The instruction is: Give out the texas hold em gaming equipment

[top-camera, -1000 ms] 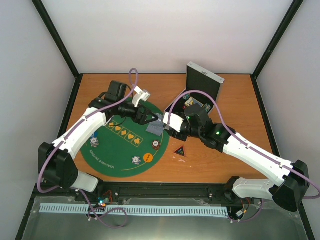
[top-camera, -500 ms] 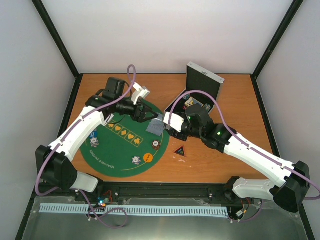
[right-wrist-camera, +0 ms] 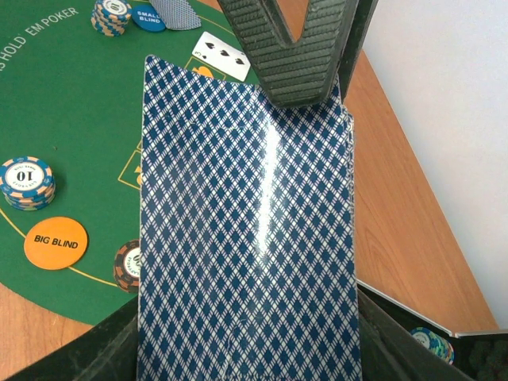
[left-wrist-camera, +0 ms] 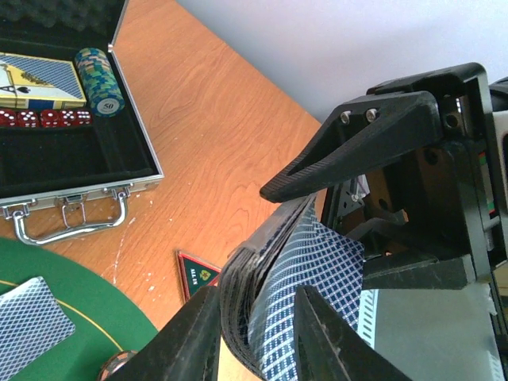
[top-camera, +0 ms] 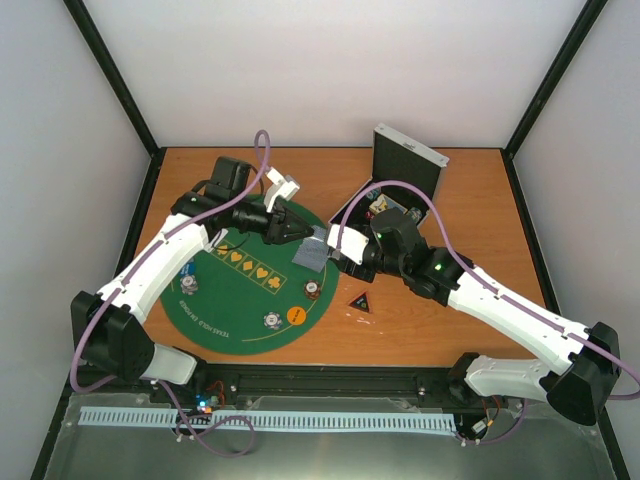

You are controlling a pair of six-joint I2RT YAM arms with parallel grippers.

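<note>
A deck of blue-backed playing cards (top-camera: 313, 256) hangs over the green mat's right edge. My right gripper (right-wrist-camera: 246, 341) holds the cards (right-wrist-camera: 246, 230), one finger on each long side. My left gripper (left-wrist-camera: 258, 295) is shut on the deck's (left-wrist-camera: 317, 262) far end, which bows between its fingers, and its upper finger (right-wrist-camera: 298, 55) lies on the top card. On the mat lie chip stacks (right-wrist-camera: 26, 182), an orange disc (right-wrist-camera: 55, 242), a blue disc (right-wrist-camera: 148, 16) and a face-up card (right-wrist-camera: 224, 54). The black triangular marker (top-camera: 361, 301) is on the wood.
The green felt mat (top-camera: 225, 305) covers the table's left half. The open silver case (top-camera: 400, 175) stands at the back right, holding dice (left-wrist-camera: 40, 117), a chip stack (left-wrist-camera: 99, 75) and a card box (left-wrist-camera: 40, 79). Another face-down card (left-wrist-camera: 32, 325) lies on the mat.
My left gripper has moved slightly toward the back and closed from wide open onto the deck's end. The right arm and the deck have stayed still.
</note>
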